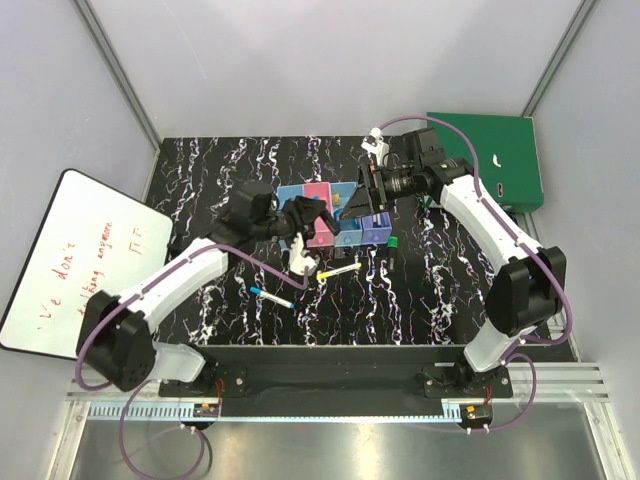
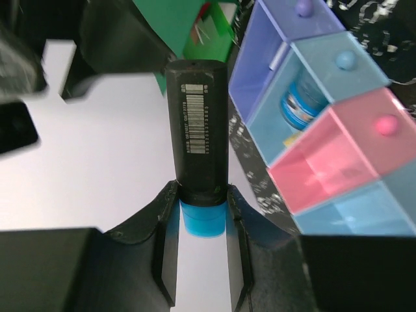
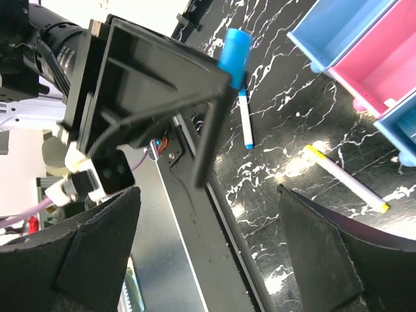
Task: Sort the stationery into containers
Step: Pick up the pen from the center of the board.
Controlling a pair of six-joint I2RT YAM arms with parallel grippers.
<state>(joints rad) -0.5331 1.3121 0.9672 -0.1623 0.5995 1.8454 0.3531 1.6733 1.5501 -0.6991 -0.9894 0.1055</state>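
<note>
Left wrist shows your left gripper [image 2: 200,220] clamped on the dark marker [image 2: 197,123], axis straight out ahead of the jaws, bins [image 2: 338,162] just to its right, height above them unclear; right gripper [image 3: 208,253] spread open.

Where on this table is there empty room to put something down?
Bare black marbled table lies far left behind the row of coloured plastic bins, and front right between the yellow-and-white pen and right arm. Crowded: the middle, where left tool and right tool flank the bins.
</note>
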